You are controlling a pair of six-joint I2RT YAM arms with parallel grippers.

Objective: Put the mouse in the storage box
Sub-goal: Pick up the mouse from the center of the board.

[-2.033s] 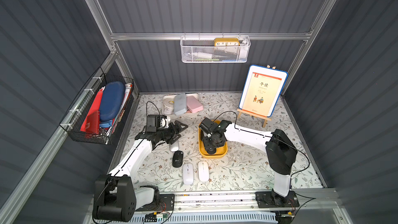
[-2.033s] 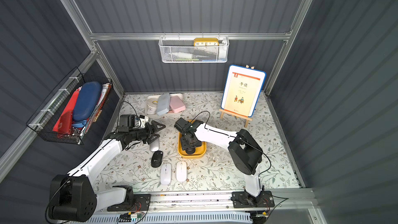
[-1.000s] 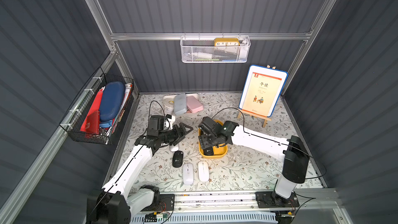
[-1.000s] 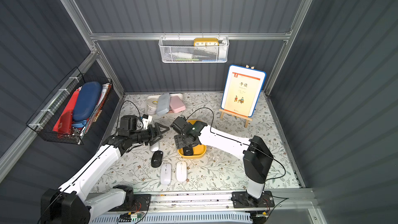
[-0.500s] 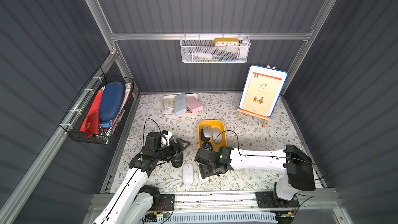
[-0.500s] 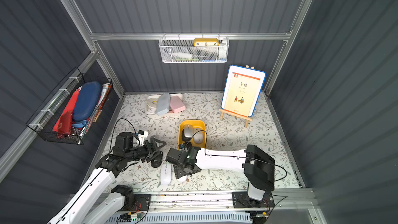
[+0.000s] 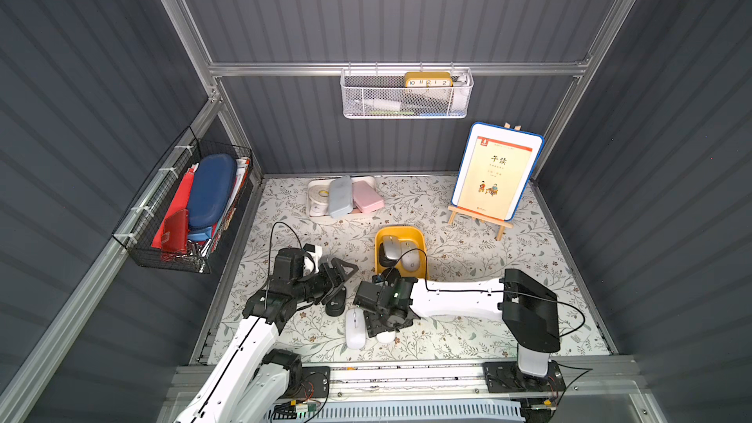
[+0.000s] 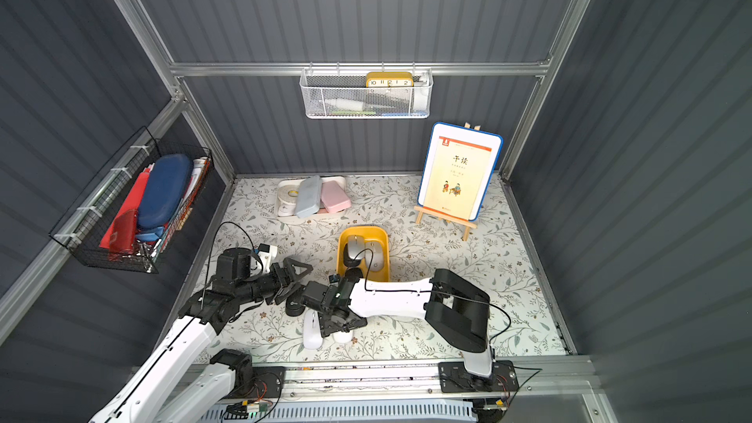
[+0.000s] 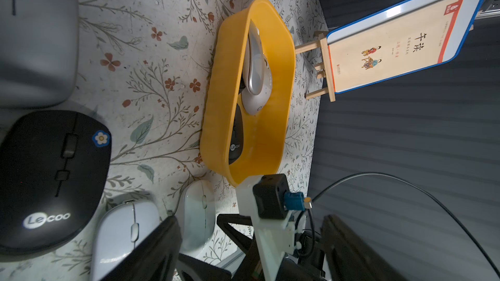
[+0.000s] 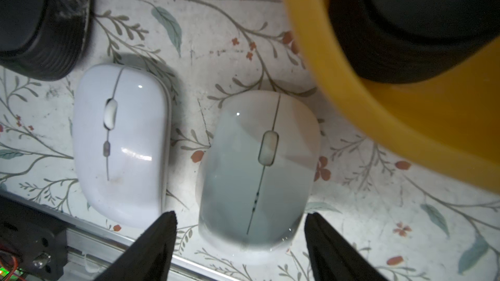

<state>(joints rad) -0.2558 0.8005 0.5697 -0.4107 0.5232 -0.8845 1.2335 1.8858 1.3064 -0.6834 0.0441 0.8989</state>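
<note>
Where the box sits: box in the middle of the mat, between the tray and the two arms; its yellow wall also shows in both wrist views.
Inside box: silver mouse lying partly over a dark mouse and an off-white mouse.
Pale mouse: on the mat near the front rail, just outside the box's near end and apart from it; mostly hidden under the right arm in both top views.
White mouse: just beside the pale mouse, parallel to it, with a narrow gap between them.
Black mouse: on the mat behind the white mouse, logo and flower sticker up.
Grey shape: blurred, close to the left wrist lens, next to the black mouse; it looks like another mouse, but I cannot tell.
Right gripper: low over the pale mouse's rear, jaws apart. One of its fingers is in the gap between the two light mice, the other past the pale mouse's far side. Neither touches it, and nothing is held.
Left gripper: above the mat by the black mouse, jaws spread wide in both top views, with no grip showing.
Easel: back right of the mat, upright, holding a book board.
</note>
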